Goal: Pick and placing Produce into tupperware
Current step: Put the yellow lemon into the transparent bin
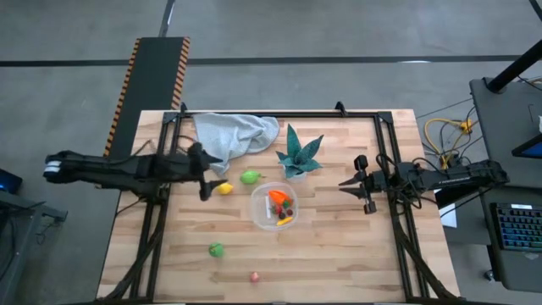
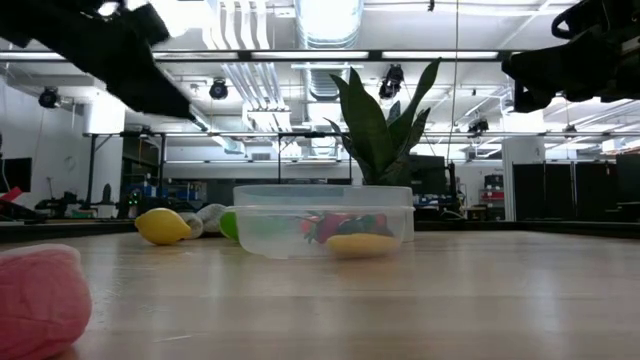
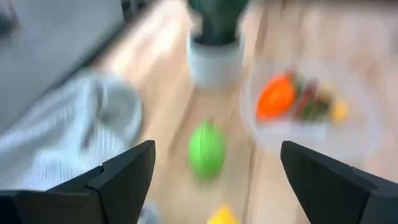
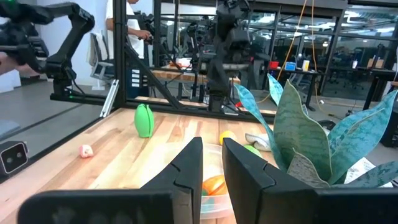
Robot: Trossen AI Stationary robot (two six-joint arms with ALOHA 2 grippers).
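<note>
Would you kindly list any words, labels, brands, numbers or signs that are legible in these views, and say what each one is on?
No text can be read in any view.
The tupperware, the lemon and the other produce carry no visible lettering.
The black and orange striped band on the floor beyond the table is a warning pattern, not writing.
Things in the room behind are too small or blurred to read.

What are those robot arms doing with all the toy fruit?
They are putting toy produce into the clear tupperware in the middle of the table. An orange carrot and a few small pieces are already inside. The left gripper is open and empty, close to the yellow lemon and a green fruit. Another green piece and a pink one lie nearer the front edge. The right gripper is nearly shut and holds nothing, beside the teal plant.
</note>
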